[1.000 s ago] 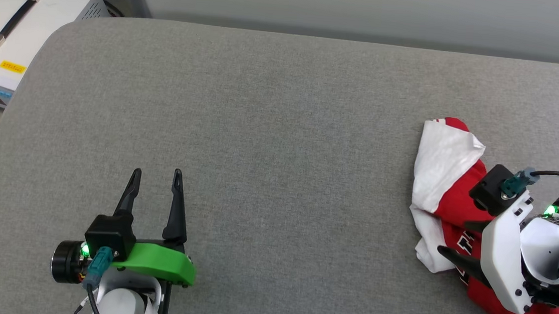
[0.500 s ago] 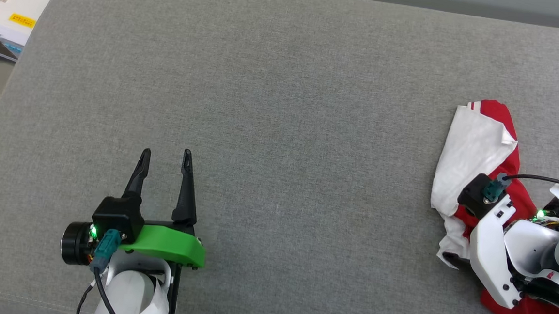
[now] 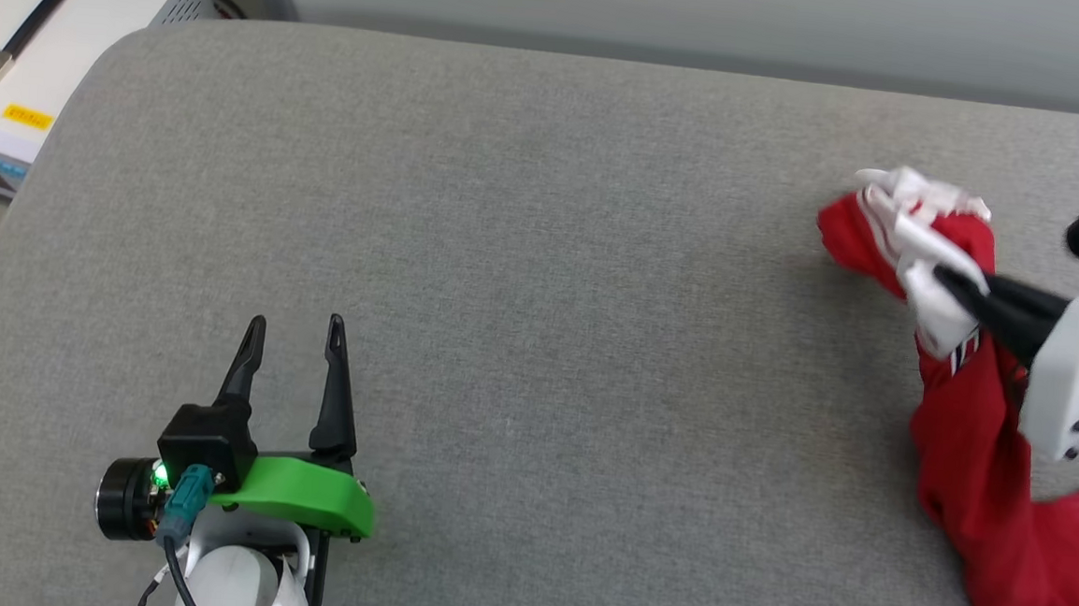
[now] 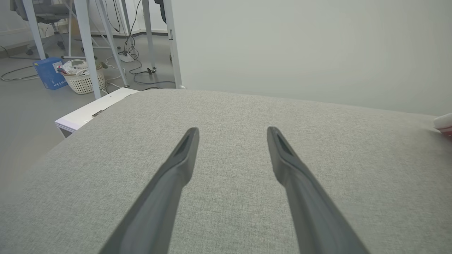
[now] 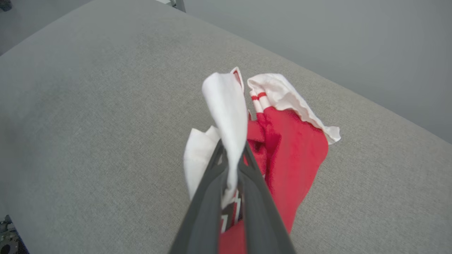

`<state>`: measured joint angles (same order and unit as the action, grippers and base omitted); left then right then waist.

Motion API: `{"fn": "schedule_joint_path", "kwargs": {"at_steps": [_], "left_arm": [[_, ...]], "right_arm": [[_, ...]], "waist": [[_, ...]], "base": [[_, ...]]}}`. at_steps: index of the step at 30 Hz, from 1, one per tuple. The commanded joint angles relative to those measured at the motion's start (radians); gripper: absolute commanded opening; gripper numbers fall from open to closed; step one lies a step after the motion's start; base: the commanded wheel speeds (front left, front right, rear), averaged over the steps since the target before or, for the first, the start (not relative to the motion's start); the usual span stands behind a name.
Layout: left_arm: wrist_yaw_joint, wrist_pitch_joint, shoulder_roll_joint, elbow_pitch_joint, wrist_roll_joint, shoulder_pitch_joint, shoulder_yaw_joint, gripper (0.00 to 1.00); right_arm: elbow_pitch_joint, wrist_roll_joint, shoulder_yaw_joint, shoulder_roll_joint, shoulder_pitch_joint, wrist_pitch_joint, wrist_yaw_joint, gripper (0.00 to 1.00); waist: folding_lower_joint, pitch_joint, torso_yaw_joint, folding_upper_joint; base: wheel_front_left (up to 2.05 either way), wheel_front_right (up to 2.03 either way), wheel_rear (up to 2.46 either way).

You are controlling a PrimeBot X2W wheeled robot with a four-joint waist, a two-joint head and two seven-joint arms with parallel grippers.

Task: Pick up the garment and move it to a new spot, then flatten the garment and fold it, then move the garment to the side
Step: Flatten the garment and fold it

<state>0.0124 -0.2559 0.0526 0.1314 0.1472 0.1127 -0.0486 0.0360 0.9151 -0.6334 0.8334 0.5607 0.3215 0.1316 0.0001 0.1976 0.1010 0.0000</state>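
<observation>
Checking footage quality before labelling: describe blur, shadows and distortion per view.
Head view: soft light; the garment casts a faint shadow on the grey padded surface; the right gripper looks smeared. Left wrist view: left gripper sharp, surface edge bowed, likely by the wide lens. Right wrist view: garment soft, no glare.

head camera above grey cushion (image 3: pixel 543 247), wrist cameras low over it, all see garment (image 3: pixel 967 442)
</observation>
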Motion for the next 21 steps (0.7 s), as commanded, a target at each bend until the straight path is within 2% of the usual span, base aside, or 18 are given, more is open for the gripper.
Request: {"fn": "schedule_joint_path", "kwargs": {"at_steps": [1,7,11,16,21], "left_arm": [[-0.004,-0.006,-0.002,-0.003,-0.012,-0.008,0.003,1.00],[-0.005,-0.006,-0.002,-0.011,-0.009,-0.008,-0.002,1.00],[-0.004,-0.006,-0.002,-0.012,-0.002,0.004,-0.006,1.00],[0.003,-0.006,-0.002,-0.011,0.010,0.027,-0.011,1.00],[0.009,-0.006,-0.002,-0.003,0.021,0.037,-0.017,1.00]], "right_arm": [[-0.019,0.013,0.031,0.003,-0.009,-0.017,-0.001,0.00],[-0.065,0.000,0.146,-0.005,-0.037,-0.036,-0.001,0.00],[-0.076,-0.043,0.138,-0.065,-0.014,-0.022,-0.001,0.00],[-0.043,-0.105,0.023,-0.203,0.069,-0.008,-0.001,0.00],[0.096,-0.138,-0.167,-0.352,0.130,-0.001,-0.001,0.00]], "waist": [[-0.0001,-0.025,-0.023,0.0000],[-0.0001,-0.012,-0.012,0.0000],[-0.0001,0.014,0.007,0.0000],[-0.0001,0.047,0.031,0.0000],[-0.0001,0.065,0.046,0.0000]], "base": [[0.00,0.00,0.00],[0.00,0.00,0.00],[0.00,0.00,0.00],[0.00,0.00,0.00],[0.00,0.00,0.00]]}}
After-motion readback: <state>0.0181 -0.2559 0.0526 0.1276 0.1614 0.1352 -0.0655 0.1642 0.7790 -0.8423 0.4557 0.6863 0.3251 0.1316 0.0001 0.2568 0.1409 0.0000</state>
